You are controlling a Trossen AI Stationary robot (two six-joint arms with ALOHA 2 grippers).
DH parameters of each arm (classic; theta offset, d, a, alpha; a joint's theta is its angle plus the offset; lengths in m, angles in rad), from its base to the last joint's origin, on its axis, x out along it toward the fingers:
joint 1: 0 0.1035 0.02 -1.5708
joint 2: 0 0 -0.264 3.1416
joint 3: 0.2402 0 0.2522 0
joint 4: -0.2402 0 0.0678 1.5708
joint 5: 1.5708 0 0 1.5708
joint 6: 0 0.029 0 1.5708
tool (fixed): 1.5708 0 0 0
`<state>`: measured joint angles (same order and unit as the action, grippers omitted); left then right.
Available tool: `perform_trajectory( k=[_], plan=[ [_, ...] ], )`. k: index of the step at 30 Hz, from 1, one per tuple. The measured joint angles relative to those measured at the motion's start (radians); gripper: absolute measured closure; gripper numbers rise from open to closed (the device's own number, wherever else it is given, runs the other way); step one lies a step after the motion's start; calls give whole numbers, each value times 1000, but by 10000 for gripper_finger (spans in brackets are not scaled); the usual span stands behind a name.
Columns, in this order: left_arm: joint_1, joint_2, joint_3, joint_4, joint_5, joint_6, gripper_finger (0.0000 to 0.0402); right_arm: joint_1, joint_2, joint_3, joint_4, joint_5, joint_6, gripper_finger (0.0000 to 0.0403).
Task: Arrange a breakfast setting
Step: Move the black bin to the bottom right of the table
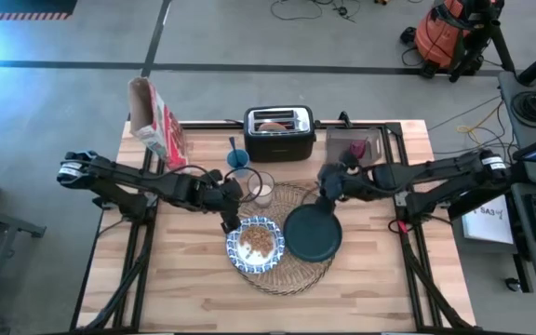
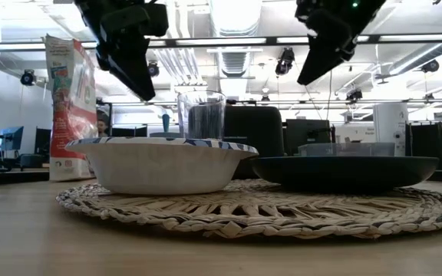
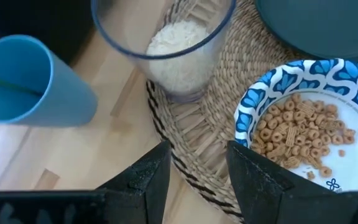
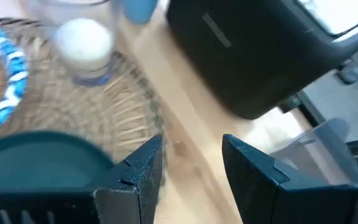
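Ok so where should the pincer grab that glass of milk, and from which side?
Grip the glass of milk around its straight wall, probably above the milk line, coming in level from the left pincer's side. It stands upright on the placemat's edge, the bowl close in front and the blue cup close behind, so that flank looks clearest.

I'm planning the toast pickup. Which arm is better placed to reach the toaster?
Probably the right. Its open gripper hovers above the teal plate's far edge, with the toaster in the upper right of its wrist view. The left gripper, also open, sits over the placemat by the bowl and glass.
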<state>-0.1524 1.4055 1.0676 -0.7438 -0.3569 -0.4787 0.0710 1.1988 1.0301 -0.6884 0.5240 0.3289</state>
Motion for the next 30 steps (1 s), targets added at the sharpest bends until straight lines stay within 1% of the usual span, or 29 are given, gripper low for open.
perform_trajectory(
  k=[4, 10, 16, 19, 23, 26, 28, 30],
  plan=[
    [5, 0, 0, 19, -9, 47, 261, -63, 0, 51, -16, 1, -53, 248],
    [8, 0, 41, 5, -123, 57, 261, -145, -1, 115, -11, 2, -135, 248],
    [25, -1, 99, -5, -236, 63, 261, -223, -1, 123, -11, 1, -157, 248],
    [52, -1, 115, -4, -282, 111, 261, -272, -1, 116, -12, 1, -158, 248],
    [112, -1, 138, -6, -287, 140, 261, -358, -1, 107, -20, 1, -155, 248],
    [152, -1, 152, -8, -289, 179, 261, -437, -1, 104, -71, -4, -132, 248],
    [177, -1, 154, -9, -289, 207, 261, -498, -1, 100, -126, -30, -114, 248],
    [200, -1, 154, -9, -289, 219, 261, -563, -1, 99, -186, -82, -112, 248]
  ],
)
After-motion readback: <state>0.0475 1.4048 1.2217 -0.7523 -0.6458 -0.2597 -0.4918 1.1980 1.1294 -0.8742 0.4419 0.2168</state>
